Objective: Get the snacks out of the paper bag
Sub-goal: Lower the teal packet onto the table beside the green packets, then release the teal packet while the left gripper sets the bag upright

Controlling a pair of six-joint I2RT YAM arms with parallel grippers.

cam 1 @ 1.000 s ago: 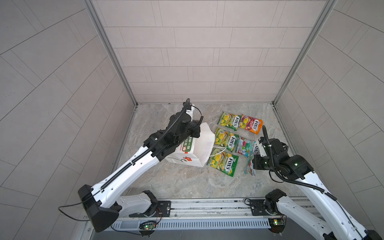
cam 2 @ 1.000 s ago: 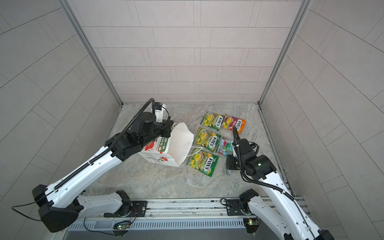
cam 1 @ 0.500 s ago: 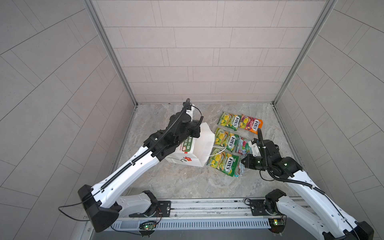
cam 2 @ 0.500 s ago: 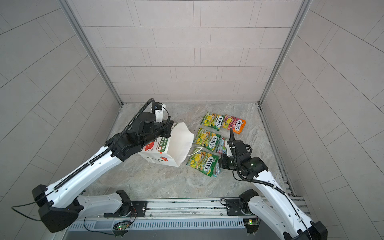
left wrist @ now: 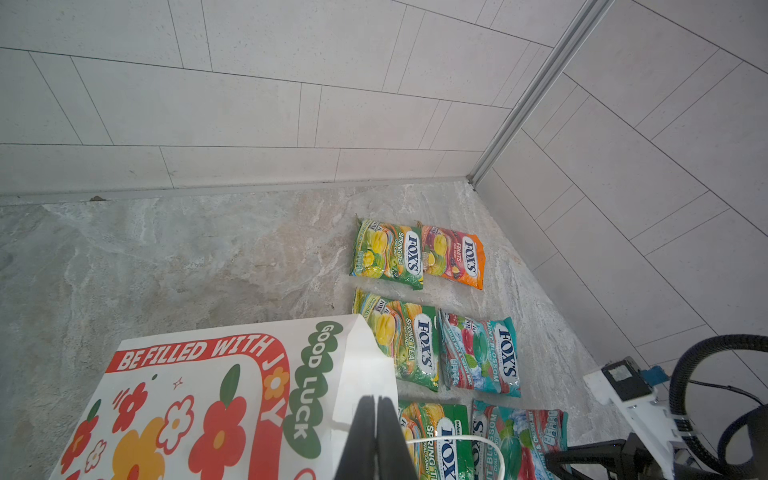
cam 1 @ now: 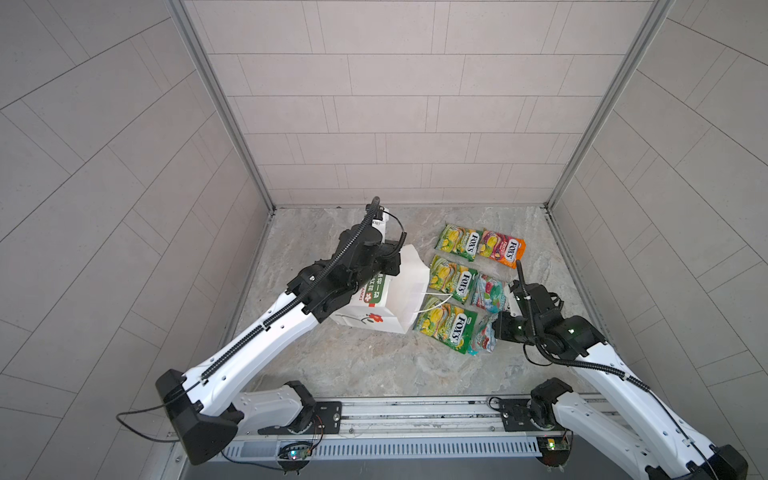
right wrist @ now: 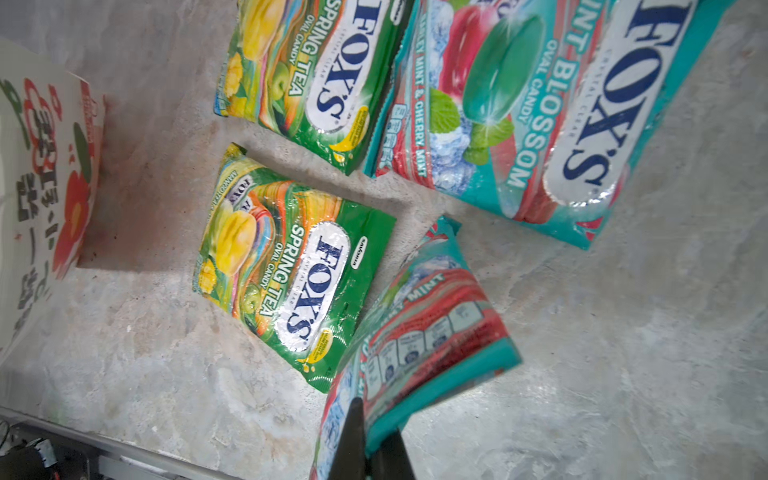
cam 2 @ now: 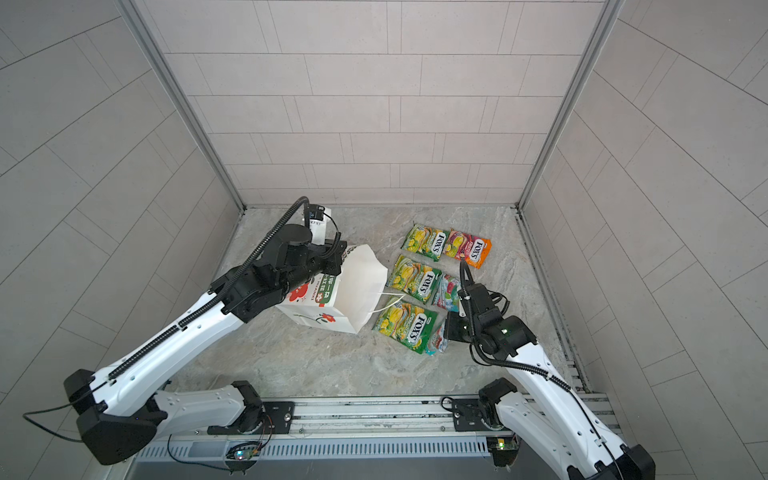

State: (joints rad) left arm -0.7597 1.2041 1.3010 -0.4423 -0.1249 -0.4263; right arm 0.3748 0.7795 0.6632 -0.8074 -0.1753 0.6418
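Note:
The white paper bag [cam 1: 374,316] [cam 2: 328,307] lies on its side, mouth facing right, red flower on its front. My left gripper [cam 1: 392,266] [left wrist: 376,415] is shut on the bag's upper rim [left wrist: 357,365]. Five snacks lie flat to the right of the bag: three green-yellow packets [cam 1: 459,242] [cam 1: 453,278] [cam 1: 446,326], an orange-pink one [cam 1: 500,248] and a teal-red one [cam 1: 488,292]. My right gripper [cam 1: 494,330] [right wrist: 368,436] is shut on the edge of a second teal-red packet [cam 1: 482,336] [right wrist: 424,328], tilted, just right of the front green packet.
The bag's white cord handle [cam 1: 432,299] trails over the green packets. Tiled walls close in the left, back and right of the marble floor [cam 1: 353,365]. A metal rail [cam 1: 415,415] with both arm bases runs along the front.
My right gripper has carried the teal-red packet a little to the left, up beside the front green packet. The left arm and the bag have stayed still.

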